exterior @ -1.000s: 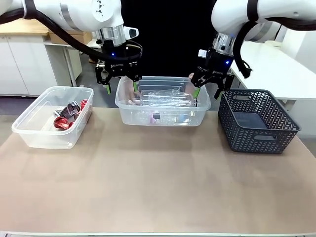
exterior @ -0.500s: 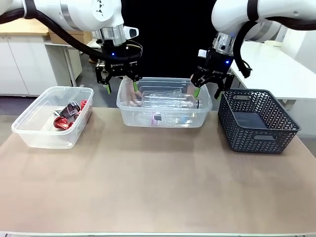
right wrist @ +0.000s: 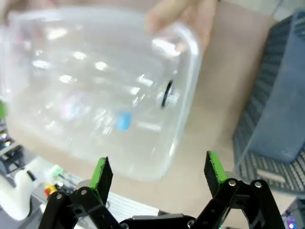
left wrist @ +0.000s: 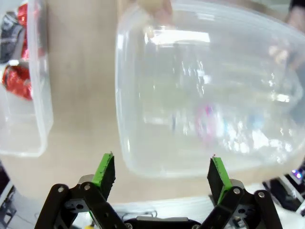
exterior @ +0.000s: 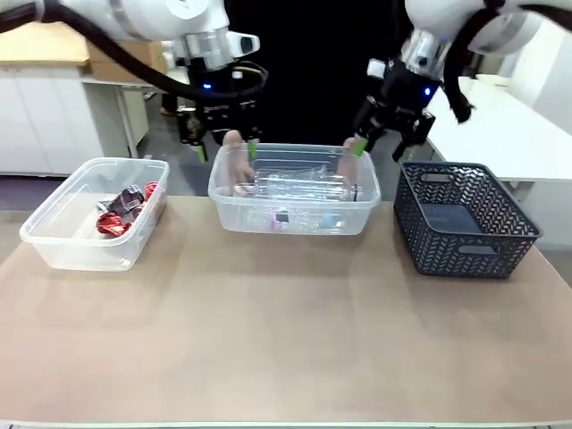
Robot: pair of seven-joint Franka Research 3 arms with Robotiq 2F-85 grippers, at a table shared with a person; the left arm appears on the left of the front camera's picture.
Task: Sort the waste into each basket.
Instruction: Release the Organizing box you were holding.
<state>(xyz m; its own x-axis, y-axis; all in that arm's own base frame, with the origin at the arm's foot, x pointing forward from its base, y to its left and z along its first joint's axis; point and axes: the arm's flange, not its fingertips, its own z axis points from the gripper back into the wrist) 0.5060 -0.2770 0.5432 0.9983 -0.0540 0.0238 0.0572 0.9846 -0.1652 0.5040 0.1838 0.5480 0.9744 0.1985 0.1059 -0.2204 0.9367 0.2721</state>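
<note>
Front view: no label is readable. The left gripper (exterior: 225,152) and right gripper (exterior: 387,143) hang spread and empty above the middle tub (exterior: 293,218) of clear bottles (exterior: 299,186); crushed cans (exterior: 122,209) lie in the left tub (exterior: 54,237).

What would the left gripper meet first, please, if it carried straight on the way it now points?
Most likely the near rim of the middle clear tub, which holds the clear bottles. The open left gripper looks down at that edge; depth is unclear, so it might meet the table beside it.
</note>
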